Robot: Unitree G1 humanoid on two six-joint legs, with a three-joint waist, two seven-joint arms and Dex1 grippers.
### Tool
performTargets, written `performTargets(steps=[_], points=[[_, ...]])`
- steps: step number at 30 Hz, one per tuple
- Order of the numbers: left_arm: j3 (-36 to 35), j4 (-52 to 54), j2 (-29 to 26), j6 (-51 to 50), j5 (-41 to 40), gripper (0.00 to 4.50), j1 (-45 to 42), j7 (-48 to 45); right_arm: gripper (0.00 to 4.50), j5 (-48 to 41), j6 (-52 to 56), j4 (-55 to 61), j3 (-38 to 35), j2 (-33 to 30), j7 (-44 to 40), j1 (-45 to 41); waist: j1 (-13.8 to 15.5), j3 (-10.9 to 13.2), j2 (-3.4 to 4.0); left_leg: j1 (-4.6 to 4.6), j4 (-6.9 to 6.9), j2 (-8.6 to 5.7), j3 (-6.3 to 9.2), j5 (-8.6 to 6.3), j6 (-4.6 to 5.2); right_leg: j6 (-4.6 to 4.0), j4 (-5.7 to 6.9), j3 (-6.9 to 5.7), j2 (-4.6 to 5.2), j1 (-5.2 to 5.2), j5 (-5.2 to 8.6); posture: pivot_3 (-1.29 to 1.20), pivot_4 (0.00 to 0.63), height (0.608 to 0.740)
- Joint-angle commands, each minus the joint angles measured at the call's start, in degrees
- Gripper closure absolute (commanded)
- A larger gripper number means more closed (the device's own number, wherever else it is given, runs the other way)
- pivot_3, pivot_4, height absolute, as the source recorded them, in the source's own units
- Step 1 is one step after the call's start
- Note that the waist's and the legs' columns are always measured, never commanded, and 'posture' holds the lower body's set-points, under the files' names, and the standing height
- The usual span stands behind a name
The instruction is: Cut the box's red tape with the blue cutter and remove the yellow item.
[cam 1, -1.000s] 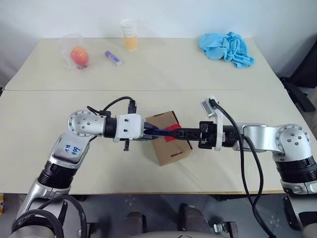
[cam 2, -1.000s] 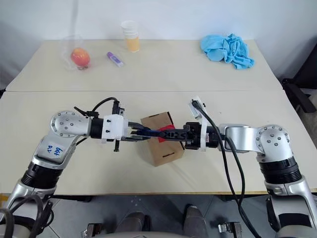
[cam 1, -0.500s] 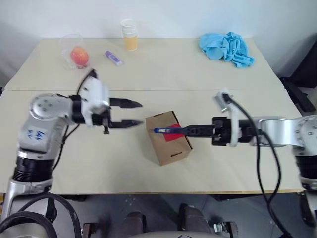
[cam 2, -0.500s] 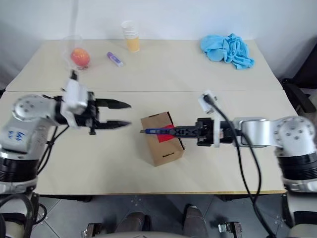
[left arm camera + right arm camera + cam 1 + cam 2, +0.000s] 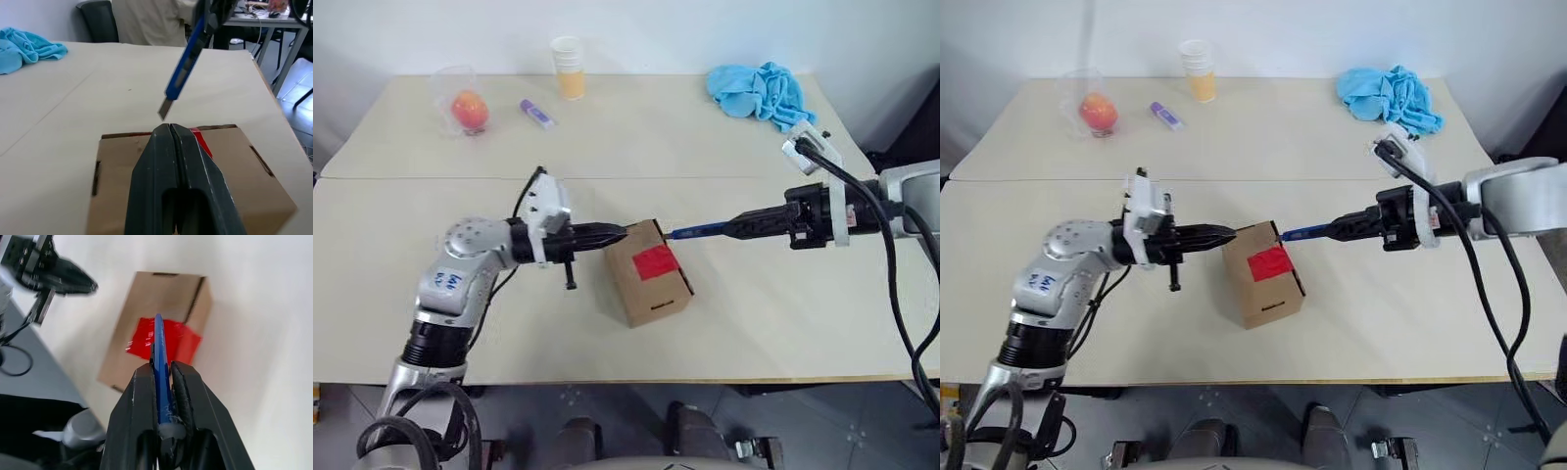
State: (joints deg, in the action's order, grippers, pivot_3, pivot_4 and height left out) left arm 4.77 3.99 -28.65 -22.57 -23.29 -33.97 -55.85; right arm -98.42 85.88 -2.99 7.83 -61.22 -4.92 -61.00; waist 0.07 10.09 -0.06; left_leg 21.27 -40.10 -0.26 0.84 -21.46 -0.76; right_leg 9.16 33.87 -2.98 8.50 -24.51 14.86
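Head cameras: the box point(image 5: 646, 271) sits mid-table, flaps closed, red tape point(image 5: 653, 262) intact on top. The left gripper point(image 5: 619, 233), fingers pressed together and holding nothing, hovers by the box's left edge. The right gripper point(image 5: 736, 226), right of the box, clamps the blue cutter point(image 5: 698, 232).

Left wrist camera: the blade hangs just above the box's far edge.

Right wrist camera: the cutter points at the tape. Not held down, the box could slide under the blade.
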Motion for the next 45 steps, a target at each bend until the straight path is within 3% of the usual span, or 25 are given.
performTargets(steps=[1,15,45], points=[[2.2,1.9,0.4,0.2,3.1,4.5,0.3,2.3,4.34,2.8,1.5,-1.1,-0.6,1.7,1.2,-2.4,-0.1,0.0,0.0,0.0,0.0,0.0,0.0,0.0,0.0,0.0,0.0,0.0,0.0,0.0,0.0,0.0,0.15,0.74],[6.7,1.6,0.8,-2.8,8.4,4.5,0.1,3.8,4.34,14.4,6.3,-1.9,-4.6,9.9,0.9,-3.6,0.0,0.0,0.0,0.0,0.0,-0.01,-0.02,0.0,0.0,0.0,0.02,0.0,0.0,-0.01,0.0,0.0,0.15,0.74],[8.7,4.9,0.4,-10.5,9.6,4.5,2.1,5.5,4.34,19.6,6.6,-0.3,-6.6,11.7,-4.7,-2.7,0.0,0.0,0.01,-0.04,-0.01,-0.02,-0.01,0.01,-0.01,0.0,0.05,0.0,0.0,0.01,0.0,0.0,0.15,0.74]])
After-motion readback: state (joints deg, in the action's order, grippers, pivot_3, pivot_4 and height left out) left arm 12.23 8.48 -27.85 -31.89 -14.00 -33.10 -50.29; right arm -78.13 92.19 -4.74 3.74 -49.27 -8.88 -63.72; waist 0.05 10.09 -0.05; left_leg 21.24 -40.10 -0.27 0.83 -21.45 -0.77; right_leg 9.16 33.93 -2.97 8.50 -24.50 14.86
